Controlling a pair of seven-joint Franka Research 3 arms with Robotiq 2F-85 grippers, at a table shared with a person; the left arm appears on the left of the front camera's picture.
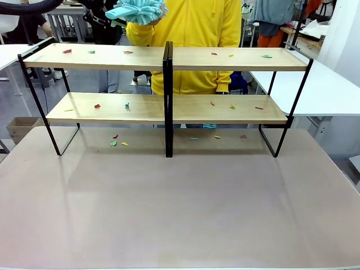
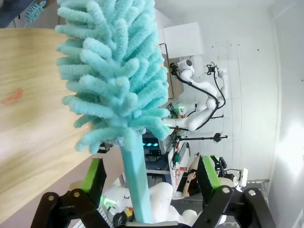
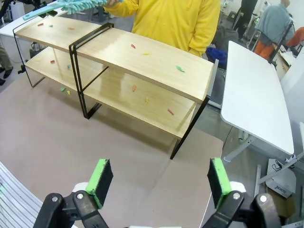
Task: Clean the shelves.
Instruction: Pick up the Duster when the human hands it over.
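Grey-brown desk [image 1: 180, 208] carries the shelves [image 1: 112, 56] across its far half, and a person in a yellow top [image 1: 191, 22] stands just behind them. The right pincer [image 3: 160, 183] hovers over the near part of the desk, well apart from the shelves and looking down at their right end. Its green pads stand wide apart with nothing between them. The left pincer [image 2: 151, 166] has its fingers apart on either side of the handle of a fluffy teal duster [image 2: 114, 71], with a gap showing at each pad. The duster's head is raised above the upper left board, and light wood lies just beside it in the left wrist view. The shelves are a wide two-tier rack of four light wooden boards on a thin black frame with a black centre post. Small red, green and yellow scraps [image 1: 266, 55] dot all four boards and the desk beneath.
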